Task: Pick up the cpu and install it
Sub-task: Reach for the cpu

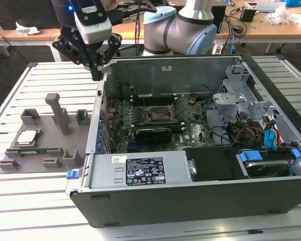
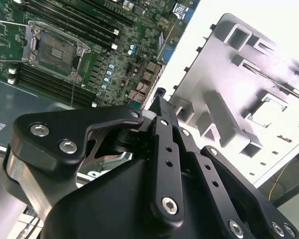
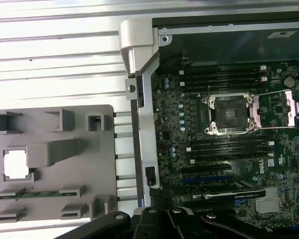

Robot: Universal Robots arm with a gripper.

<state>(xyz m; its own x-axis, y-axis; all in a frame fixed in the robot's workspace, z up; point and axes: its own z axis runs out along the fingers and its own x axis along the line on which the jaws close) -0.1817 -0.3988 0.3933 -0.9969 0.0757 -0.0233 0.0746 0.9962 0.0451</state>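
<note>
Gripper (image 1: 96,74) pressed together, holding nothing, hanging over the back corner of the open case (image 1: 190,191) wall. In the exterior view the cpu (image 1: 27,136) lies between 7 and 8 o'clock from the gripper, well apart and lower. It sits flat in a pocket of the grey fixture (image 1: 55,145) on the bench (image 1: 40,201). Socket (image 1: 158,114) is around 4 o'clock, inside the case. The first wrist view gives cpu and open socket together in plan; the exterior view gives the gripper's height over both.
</note>
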